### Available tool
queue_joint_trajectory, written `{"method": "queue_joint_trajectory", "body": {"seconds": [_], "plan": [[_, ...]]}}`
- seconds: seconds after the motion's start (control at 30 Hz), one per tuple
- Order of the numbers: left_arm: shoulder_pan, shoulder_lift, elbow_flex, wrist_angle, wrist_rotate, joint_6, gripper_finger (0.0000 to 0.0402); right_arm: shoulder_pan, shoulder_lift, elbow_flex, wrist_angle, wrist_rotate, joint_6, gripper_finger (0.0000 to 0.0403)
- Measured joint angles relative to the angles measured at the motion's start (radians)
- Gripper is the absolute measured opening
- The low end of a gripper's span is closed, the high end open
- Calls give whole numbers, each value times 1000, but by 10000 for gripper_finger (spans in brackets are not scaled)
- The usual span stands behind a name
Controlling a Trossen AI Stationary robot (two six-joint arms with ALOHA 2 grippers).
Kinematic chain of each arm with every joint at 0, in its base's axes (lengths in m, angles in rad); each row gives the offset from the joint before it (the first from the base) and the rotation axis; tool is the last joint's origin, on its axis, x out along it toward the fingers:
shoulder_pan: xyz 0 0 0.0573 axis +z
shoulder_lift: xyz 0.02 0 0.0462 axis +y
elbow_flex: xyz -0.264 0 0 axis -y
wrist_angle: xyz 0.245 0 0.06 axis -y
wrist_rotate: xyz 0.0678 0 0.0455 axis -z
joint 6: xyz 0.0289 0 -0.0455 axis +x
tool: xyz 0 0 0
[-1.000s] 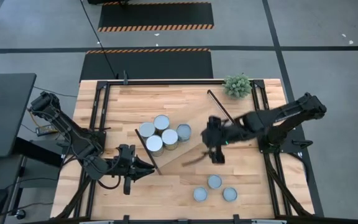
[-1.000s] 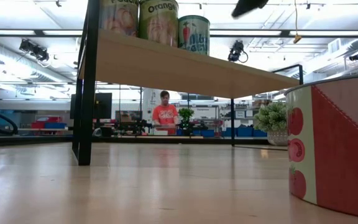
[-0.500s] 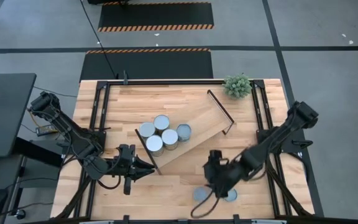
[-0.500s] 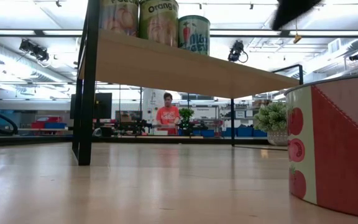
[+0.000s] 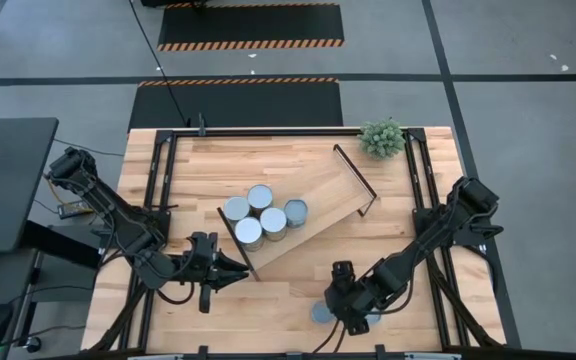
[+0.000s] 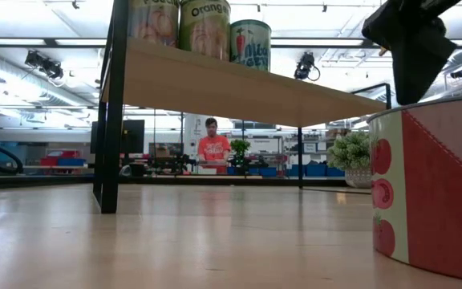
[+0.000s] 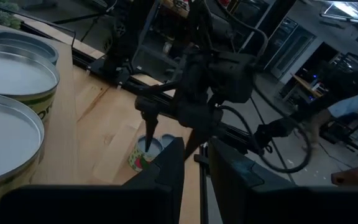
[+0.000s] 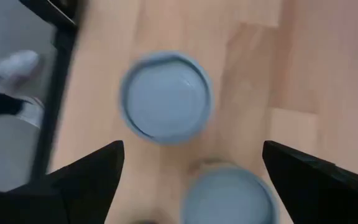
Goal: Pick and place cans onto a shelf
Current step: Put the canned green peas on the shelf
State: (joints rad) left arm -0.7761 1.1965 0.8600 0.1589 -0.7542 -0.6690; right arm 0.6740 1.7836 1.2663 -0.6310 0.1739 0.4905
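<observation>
The shelf (image 5: 313, 215) is a light-wood plank lying slantwise across the middle of the table, with a black bar at each end. Several cans (image 5: 266, 216) stand on its left half; they also show in the low view (image 6: 207, 28). My right gripper (image 5: 348, 297) hovers wide open above the pale-topped cans near the table's near edge. Its wrist view shows two of them (image 8: 165, 96) (image 8: 229, 194), and one shows in the high view (image 5: 320, 313). My left gripper (image 5: 240, 269) waits nearly shut and empty by the shelf's near-left end.
A small green plant (image 5: 382, 137) stands at the far right corner. Black frame rails (image 5: 158, 200) run along the table's sides. A red-and-white can (image 6: 431, 193) stands close to the low camera. A person (image 6: 212, 148) stands in the room behind.
My right gripper has gone from above the shelf's right part toward the table's near edge and come down over the three cans standing on the table. The cans and the shelf have stayed where they were.
</observation>
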Motion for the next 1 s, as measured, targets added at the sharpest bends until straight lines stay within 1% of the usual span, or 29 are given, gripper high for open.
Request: {"method": "queue_joint_trajectory", "body": {"seconds": [0.13, 0.3, 0.4, 0.53, 0.8, 1.0], "plan": [[-3, 0, 0, 0, 0, 0, 78, 8, -3, 0, -69, 41, -48, 387], [-3, 0, 0, -2, 0, 1, 78, 7, -5, 0, -86, 43, -100, 387], [-2, 0, 0, -8, 0, 1, 78, 4, -4, -13, -71, 41, -101, 387], [-2, 0, 0, -8, 0, 1, 78, 4, -3, -69, -36, 19, -86, 385], [-2, 0, 0, -8, 0, 1, 78, 4, -3, -140, -28, 13, -67, 377], [-2, 0, 0, -8, 0, 1, 78, -1, -3, -182, 55, 12, -66, 368]]}}
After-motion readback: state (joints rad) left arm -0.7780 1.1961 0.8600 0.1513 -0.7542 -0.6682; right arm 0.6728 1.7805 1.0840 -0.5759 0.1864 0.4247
